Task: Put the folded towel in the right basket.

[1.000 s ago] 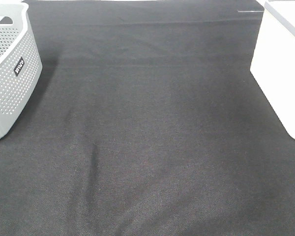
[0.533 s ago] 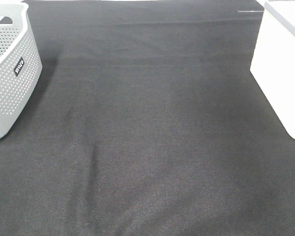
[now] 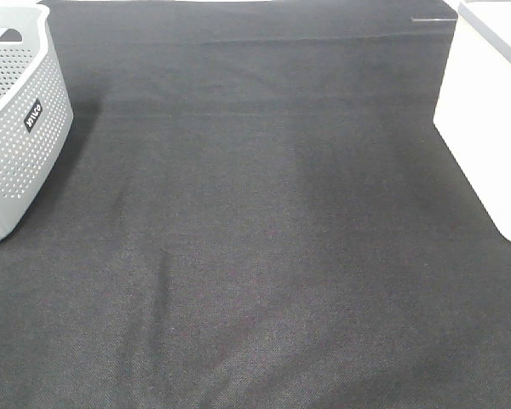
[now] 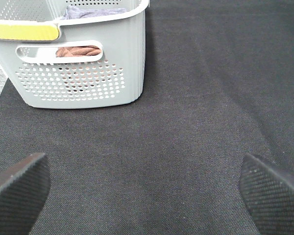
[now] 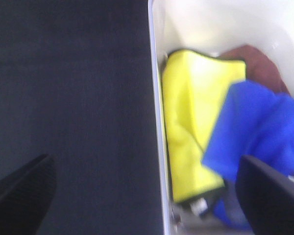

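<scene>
The white right basket (image 3: 485, 128) stands at the table's right edge. In the right wrist view its rim (image 5: 154, 98) runs down the middle, and inside it lie a folded yellow towel (image 5: 191, 122), a blue towel (image 5: 257, 137) partly on top of the yellow one, and a brown towel (image 5: 259, 66) behind. My right gripper (image 5: 146, 191) is open and empty, above the basket's rim. My left gripper (image 4: 146, 188) is open and empty over the black cloth, short of the grey left basket (image 4: 78, 78). Neither gripper shows in the exterior high view.
The grey perforated basket (image 3: 17, 128) stands at the table's left edge. It holds a brown towel (image 4: 78, 50) seen through the handle slot and a grey-blue one (image 4: 93, 11). A black cloth (image 3: 255, 256) covers the table between the baskets.
</scene>
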Tool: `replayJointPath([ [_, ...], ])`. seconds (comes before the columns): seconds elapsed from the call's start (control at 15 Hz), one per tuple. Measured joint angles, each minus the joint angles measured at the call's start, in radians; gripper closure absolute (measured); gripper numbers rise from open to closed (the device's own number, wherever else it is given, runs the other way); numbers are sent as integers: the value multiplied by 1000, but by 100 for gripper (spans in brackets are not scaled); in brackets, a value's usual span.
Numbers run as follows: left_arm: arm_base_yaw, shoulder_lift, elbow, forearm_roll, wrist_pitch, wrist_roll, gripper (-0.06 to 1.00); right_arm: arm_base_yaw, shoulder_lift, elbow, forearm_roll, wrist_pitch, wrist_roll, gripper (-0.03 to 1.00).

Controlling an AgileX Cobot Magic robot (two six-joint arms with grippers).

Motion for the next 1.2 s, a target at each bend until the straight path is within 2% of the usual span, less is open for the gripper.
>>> replayJointPath([
  [0.2,0,0,0,0,0,0,-3,0,-322,354,2,-12,9,0],
  [0.27,0,0,0,0,0,0,-3,0,-445,512,16,-63,9,0],
  [0.33,0,0,0,0,0,0,-3,0,-633,737,38,-129,5,0],
  [0.4,0,0,0,0,0,0,-3,0,-633,737,38,-129,5,0],
  [0.53,0,0,0,0,0,0,-3,0,-883,1004,40,-137,2,0],
  [0.73,0,0,0,0,0,0,-3,0,-1288,1277,23,-67,2,0],
  [0.93,0,0,0,0,0,0,-3,0,-1541,1377,-24,-52,2,0],
  [1.2,0,0,0,0,0,0,-3,0,-1727,1470,-29,-86,2,0],
])
